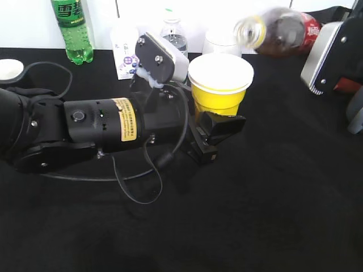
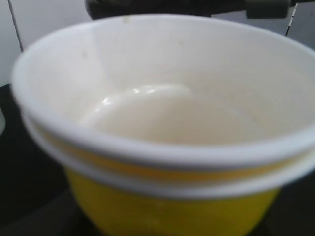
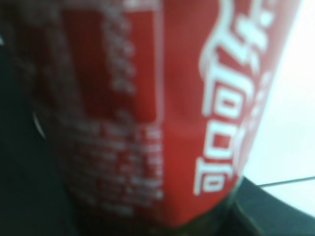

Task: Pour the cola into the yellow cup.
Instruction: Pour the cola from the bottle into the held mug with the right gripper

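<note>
The yellow cup with white rim and white inside stands upright, held by my left gripper, whose fingers close on its lower part. It fills the left wrist view, and its inside looks empty. The cola is tipped almost level in the air, its open mouth pointing left just above and right of the cup's rim. My right gripper is shut on its red-labelled body, which fills the right wrist view. The fingertips are hidden in both wrist views.
A green soda bottle stands at the back left. A small carton, a small clear water bottle and a white cup stand along the back behind the left arm. A white dish sits at the left edge.
</note>
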